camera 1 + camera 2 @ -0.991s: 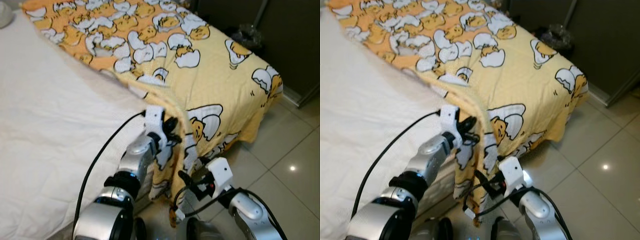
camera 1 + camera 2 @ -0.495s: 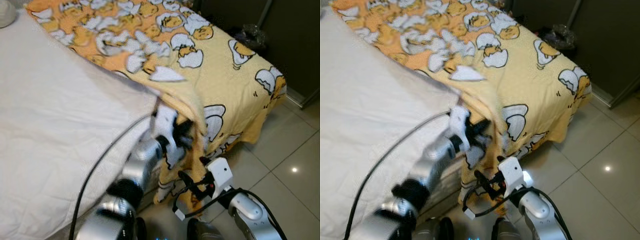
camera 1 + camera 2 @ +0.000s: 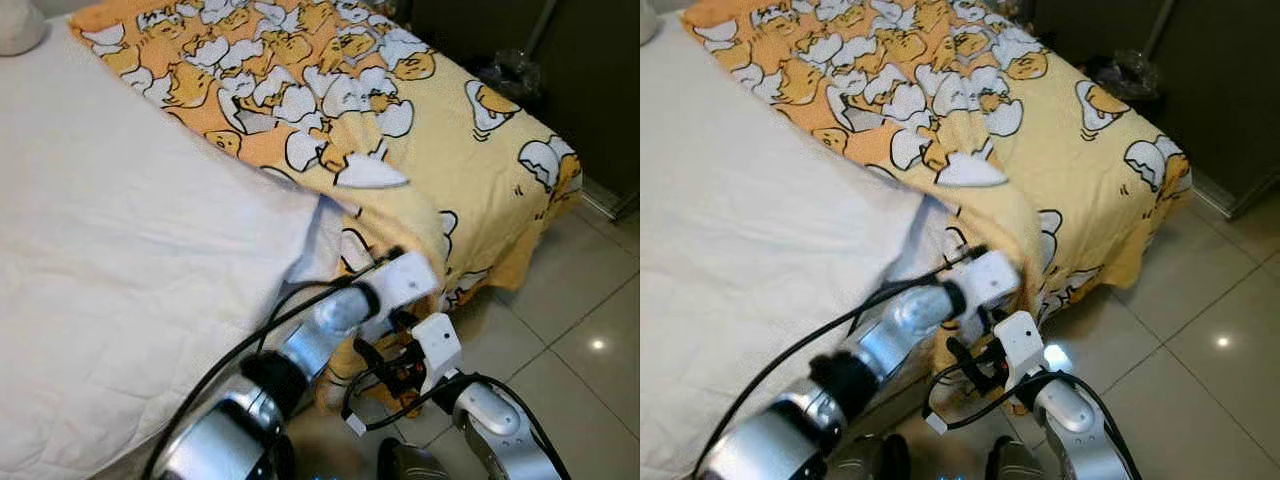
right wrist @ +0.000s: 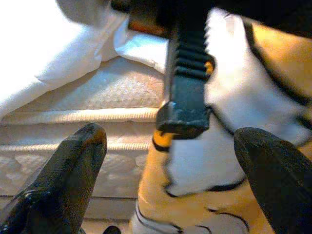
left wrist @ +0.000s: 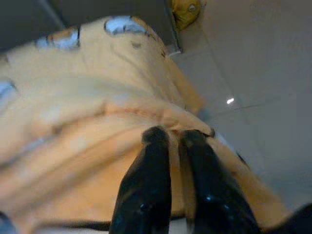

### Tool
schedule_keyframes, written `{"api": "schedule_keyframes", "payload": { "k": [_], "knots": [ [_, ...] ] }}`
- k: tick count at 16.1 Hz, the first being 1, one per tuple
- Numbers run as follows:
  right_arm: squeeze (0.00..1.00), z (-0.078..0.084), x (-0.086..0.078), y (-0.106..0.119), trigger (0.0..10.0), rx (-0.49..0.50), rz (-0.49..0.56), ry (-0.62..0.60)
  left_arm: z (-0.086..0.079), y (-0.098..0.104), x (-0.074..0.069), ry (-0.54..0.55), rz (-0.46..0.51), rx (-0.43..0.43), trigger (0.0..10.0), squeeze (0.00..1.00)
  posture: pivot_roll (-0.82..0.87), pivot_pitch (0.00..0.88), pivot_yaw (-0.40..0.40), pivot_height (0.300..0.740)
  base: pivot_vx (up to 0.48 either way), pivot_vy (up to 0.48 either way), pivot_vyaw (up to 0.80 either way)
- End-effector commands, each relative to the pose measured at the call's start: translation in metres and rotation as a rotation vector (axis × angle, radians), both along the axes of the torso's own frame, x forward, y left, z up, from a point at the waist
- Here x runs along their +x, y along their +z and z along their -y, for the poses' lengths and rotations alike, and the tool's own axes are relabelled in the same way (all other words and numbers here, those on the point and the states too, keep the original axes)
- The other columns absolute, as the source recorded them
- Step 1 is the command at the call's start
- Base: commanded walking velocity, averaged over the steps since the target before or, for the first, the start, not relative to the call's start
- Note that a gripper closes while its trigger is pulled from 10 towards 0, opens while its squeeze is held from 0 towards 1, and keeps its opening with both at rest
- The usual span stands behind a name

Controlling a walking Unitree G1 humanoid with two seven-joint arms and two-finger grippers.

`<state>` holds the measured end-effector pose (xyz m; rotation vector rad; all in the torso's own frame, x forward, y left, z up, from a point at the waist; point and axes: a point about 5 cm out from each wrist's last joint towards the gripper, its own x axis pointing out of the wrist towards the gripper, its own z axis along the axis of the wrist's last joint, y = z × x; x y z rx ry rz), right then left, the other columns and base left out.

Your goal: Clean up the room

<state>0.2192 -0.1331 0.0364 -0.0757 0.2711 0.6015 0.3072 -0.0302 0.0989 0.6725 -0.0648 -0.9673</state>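
Observation:
A yellow blanket [image 3: 470, 170] printed with cartoon eggs covers the far part of the bed and hangs over its corner. Its near edge is folded back in a bunched ridge [image 3: 370, 175], leaving the white sheet [image 3: 130, 250] bare. My left gripper [image 5: 174, 136] is shut on a fold of the blanket; in the eye views it [image 3: 410, 278] is at the bed's edge under the hanging cloth. My right gripper [image 4: 170, 161] is open just below it [image 3: 378, 362], facing the mattress side and the hanging blanket, holding nothing.
A pale tiled floor [image 3: 580, 320] lies to the right of the bed. A dark cabinet [image 3: 600, 90] stands at the back right with a black bag [image 3: 512, 70] at its foot. A white pillow [image 3: 18, 25] sits at the far left.
My left gripper has swung right along the bed edge with the blanket in it, and the blanket's edge has bunched up toward the right. The right gripper has stayed put.

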Motion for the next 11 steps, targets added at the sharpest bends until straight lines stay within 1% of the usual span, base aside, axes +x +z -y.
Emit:
{"api": "schedule_keyframes", "payload": {
  "k": [1, 2, 3, 4, 5, 6, 7, 8, 9, 10, 11],
  "knots": [
    [0.00, 0.000, -0.002, -0.003, 10.0, -0.011, -0.010, -0.002, -0.007, -0.002, 0.004, 0.004, 0.106, 0.110, 10.0, 1.00, -0.24, 0.143, 0.061, 0.731, 0.000, 0.000, 0.00],
    [0.00, -0.001, 0.000, -0.003, 10.0, -0.011, -0.007, -0.003, -0.028, 0.000, 0.018, 0.100, 0.160, 0.170, 10.0, 1.00, -0.24, 0.139, 0.060, 0.731, 0.000, 0.000, 0.00],
    [0.00, 0.000, 0.001, -0.002, 10.0, -0.012, -0.005, -0.004, -0.042, -0.002, 0.025, 0.166, 0.144, 0.179, 10.0, 1.00, -0.24, 0.139, 0.060, 0.731, 0.000, 0.000, 0.00],
    [0.00, 0.000, 0.001, -0.002, 10.0, -0.013, -0.005, -0.005, -0.054, -0.004, 0.030, 0.215, 0.119, 0.174, 10.0, 1.00, -0.24, 0.139, 0.060, 0.731, 0.000, 0.000, 0.00],
    [0.00, 0.000, 0.001, -0.003, 10.0, -0.014, -0.005, -0.004, -0.070, -0.007, 0.034, 0.267, 0.104, 0.189, 10.0, 1.00, -0.23, 0.131, 0.060, 0.731, 0.000, 0.000, 0.00],
    [0.00, 0.000, 0.000, -0.003, 10.0, -0.015, -0.006, -0.004, -0.077, -0.007, 0.036, 0.294, 0.084, 0.183, 10.0, 1.00, -0.23, 0.131, 0.060, 0.731, 0.000, 0.000, 0.00],
    [0.00, 0.001, 0.000, -0.004, 10.0, -0.015, -0.006, -0.003, -0.084, -0.007, 0.037, 0.329, 0.042, 0.136, 10.0, 1.00, -0.23, 0.129, 0.059, 0.731, 0.000, 0.000, 0.00],
    [0.00, 0.001, 0.000, -0.004, 10.0, -0.015, -0.006, -0.003, -0.087, -0.005, 0.038, 0.351, 0.015, 0.086, 10.0, 0.00, -0.23, 0.127, 0.059, 0.731, 0.000, 0.000, 0.00],
    [0.00, 0.001, 0.001, -0.004, 10.0, -0.015, -0.004, -0.004, -0.090, 0.002, 0.040, 0.413, -0.085, -0.115, 10.0, 0.00, -0.22, 0.121, 0.058, 0.731, 0.000, 0.000, 0.00],
    [0.00, 0.001, 0.002, -0.003, 10.0, -0.012, 0.001, -0.007, -0.089, 0.003, 0.039, 0.450, -0.186, -0.268, 10.0, 0.00, -0.22, 0.119, 0.058, 0.731, 0.000, 0.000, 0.00],
    [0.00, 0.002, 0.004, -0.001, 10.0, -0.010, 0.012, -0.015, -0.085, -0.002, 0.033, 0.469, -0.387, -0.506, 10.0, 0.00, -0.22, 0.117, 0.057, 0.731, 0.000, 0.000, 0.00]
  ]
}}
